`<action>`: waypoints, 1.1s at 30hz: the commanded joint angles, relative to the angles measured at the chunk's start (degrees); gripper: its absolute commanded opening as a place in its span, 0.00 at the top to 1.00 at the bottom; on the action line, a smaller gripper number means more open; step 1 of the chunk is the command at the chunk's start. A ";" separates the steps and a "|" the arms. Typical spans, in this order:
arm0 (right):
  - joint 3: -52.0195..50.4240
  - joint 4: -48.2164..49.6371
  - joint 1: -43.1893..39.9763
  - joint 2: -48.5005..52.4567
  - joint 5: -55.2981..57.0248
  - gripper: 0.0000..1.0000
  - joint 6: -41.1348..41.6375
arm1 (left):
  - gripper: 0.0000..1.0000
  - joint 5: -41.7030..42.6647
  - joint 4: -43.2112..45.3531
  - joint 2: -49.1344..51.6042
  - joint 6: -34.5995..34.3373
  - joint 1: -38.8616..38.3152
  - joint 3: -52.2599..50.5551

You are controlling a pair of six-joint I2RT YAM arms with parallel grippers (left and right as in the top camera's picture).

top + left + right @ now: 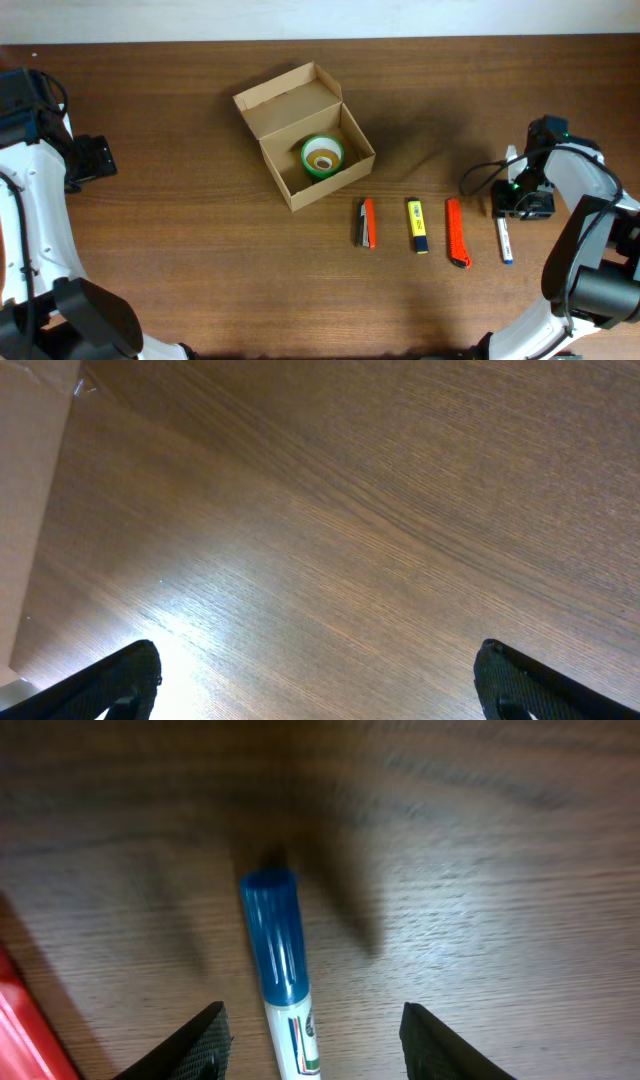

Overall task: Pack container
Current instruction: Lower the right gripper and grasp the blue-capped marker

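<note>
The right gripper [318, 1042], jaws wide and empty, straddles the blue-capped white marker [272, 940] at far right, evidently to load the lidded tan cardboard container [288, 100] at upper centre; the left gripper [325, 685] gapes empty.

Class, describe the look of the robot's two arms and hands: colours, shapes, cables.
Both the left arm and right arm have smooth white shells with black joints. The left hand and right hand have matte black fingers. A thin black cable loops beside the right wrist.
</note>
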 commanded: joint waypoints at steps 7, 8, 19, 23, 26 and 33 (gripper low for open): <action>-7.72 3.02 -0.02 0.42 0.48 0.45 0.72 | 0.00 0.26 0.13 -0.87 0.87 -0.13 -0.37; -8.31 3.67 -0.02 0.42 0.48 0.46 0.79 | 0.00 0.26 0.13 -0.87 0.87 -0.13 -0.37; -8.74 5.14 -0.04 0.42 0.24 0.92 3.78 | 0.00 0.26 0.13 -0.87 0.87 -0.13 -0.37; -8.52 5.14 -0.04 0.42 -1.46 0.96 4.20 | 0.00 0.26 0.13 -0.87 0.87 -0.13 -0.37; -7.50 4.46 -0.04 0.39 -3.74 0.96 4.22 | 0.00 0.26 0.13 -0.87 0.87 -0.13 -0.37; 0.87 -1.38 -0.04 -0.94 -7.63 0.96 6.82 | 0.00 0.26 0.13 -0.87 0.87 -0.13 -0.37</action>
